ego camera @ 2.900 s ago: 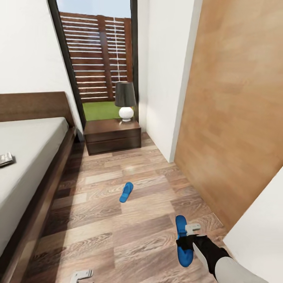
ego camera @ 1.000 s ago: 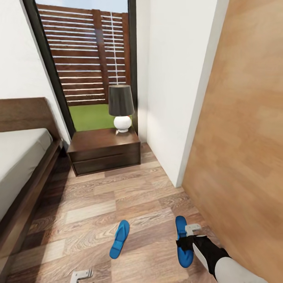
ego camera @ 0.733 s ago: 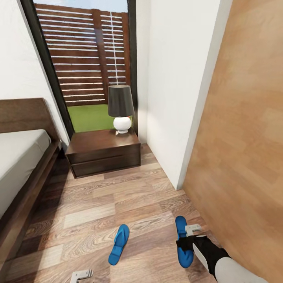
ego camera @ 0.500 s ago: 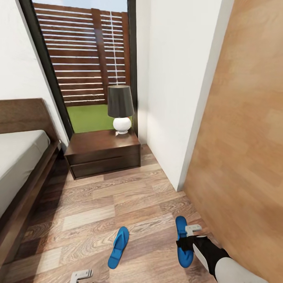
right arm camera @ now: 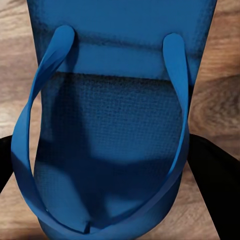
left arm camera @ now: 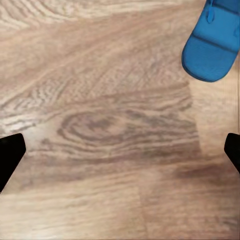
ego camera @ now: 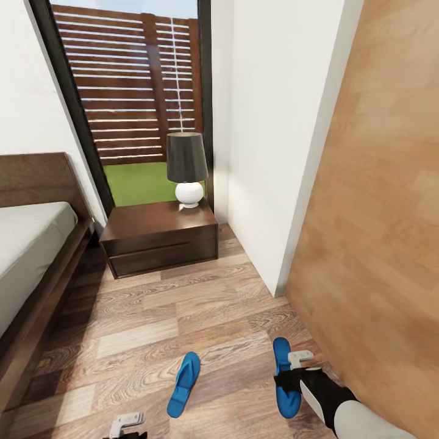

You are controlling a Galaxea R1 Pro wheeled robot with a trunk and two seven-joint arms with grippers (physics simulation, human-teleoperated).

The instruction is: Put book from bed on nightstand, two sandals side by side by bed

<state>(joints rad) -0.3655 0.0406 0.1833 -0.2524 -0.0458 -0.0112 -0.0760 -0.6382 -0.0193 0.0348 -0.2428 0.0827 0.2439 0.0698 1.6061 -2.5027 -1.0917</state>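
Note:
One bright blue sandal (ego camera: 184, 384) lies flat on the wood floor just ahead of me. The other sandal (ego camera: 282, 363) hangs above the floor with my right gripper (ego camera: 288, 381) shut on it; in the right wrist view that sandal (right arm camera: 115, 100) sits between the two black fingers. My left gripper (ego camera: 125, 422) hovers low near the loose sandal's heel (left arm camera: 212, 42), open, with bare floor between its fingers. The bed (ego camera: 27, 244) is at the left. The nightstand (ego camera: 160, 235) stands beside it. The book is out of view.
A lamp (ego camera: 186, 164) with a dark shade stands on the nightstand's right rear corner. A white wall (ego camera: 268, 152) and a wood panel (ego camera: 378, 244) close the right side. A tall window (ego camera: 140, 91) is behind the nightstand. The floor (ego camera: 171, 305) runs between bed and wall.
The view has advanced toward the nightstand, so the loose sandal now appears close. In the last half second little shifts; the left gripper shows slightly more.

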